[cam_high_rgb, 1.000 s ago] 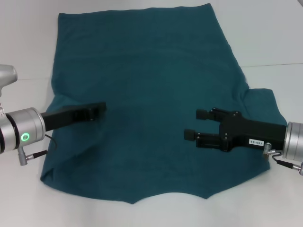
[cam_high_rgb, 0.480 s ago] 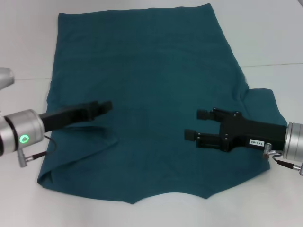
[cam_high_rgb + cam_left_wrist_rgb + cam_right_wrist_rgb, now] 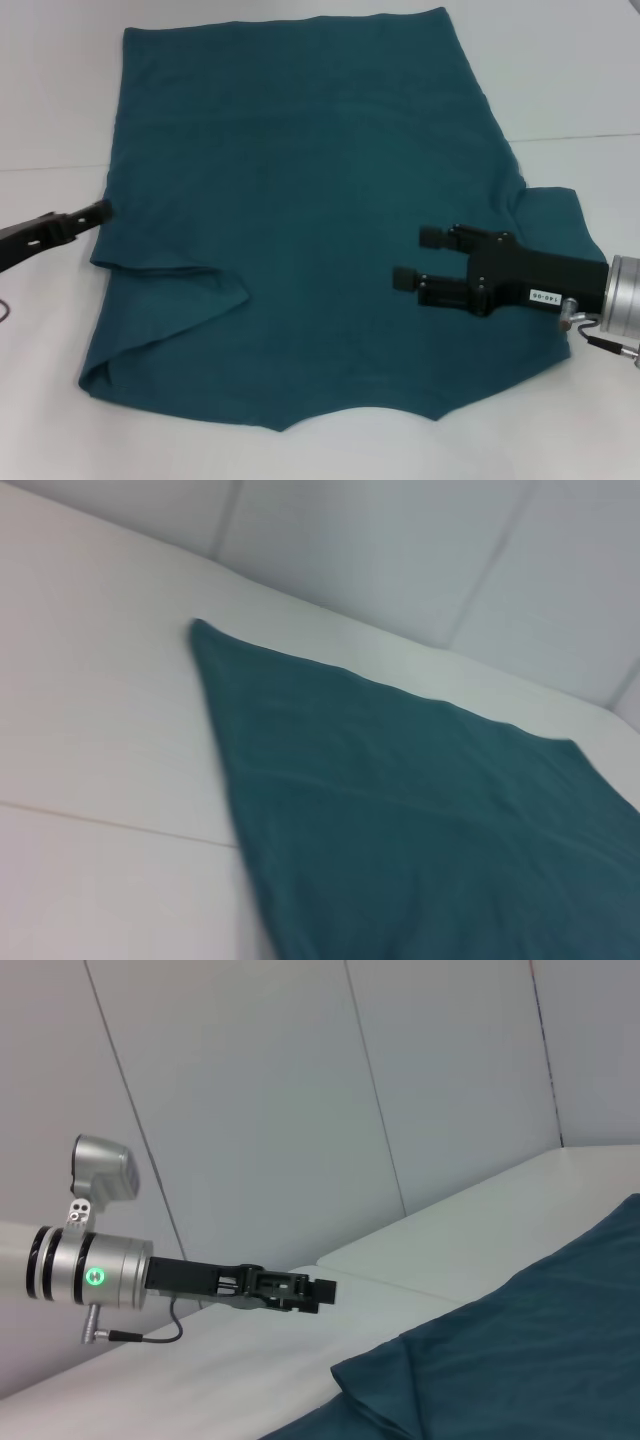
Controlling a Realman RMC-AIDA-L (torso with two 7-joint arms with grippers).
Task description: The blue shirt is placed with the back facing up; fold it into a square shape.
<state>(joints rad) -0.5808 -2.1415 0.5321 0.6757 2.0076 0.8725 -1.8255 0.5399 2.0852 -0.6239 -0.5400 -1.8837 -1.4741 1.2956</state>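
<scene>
- The blue shirt (image 3: 300, 200) is lying flat on the white bench (image 3: 560, 70), back up, long axis running away from me — collar end nearest, hem far
- Its left sleeve is lying folded in over the body; the right sleeve is not, so I'm judging that side comes next
- I'm holding the right claw (image 3: 418, 258) above the cloth, jaws apart — ready for that sleeve
- I'm keeping the left claw (image 3: 100, 209) at the shirt's left edge, empty, open

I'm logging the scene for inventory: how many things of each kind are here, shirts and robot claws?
Blue shirt: 1
Claws: 2, the left claw by the shirt's edge, the right claw open over it
Total: 3
</scene>
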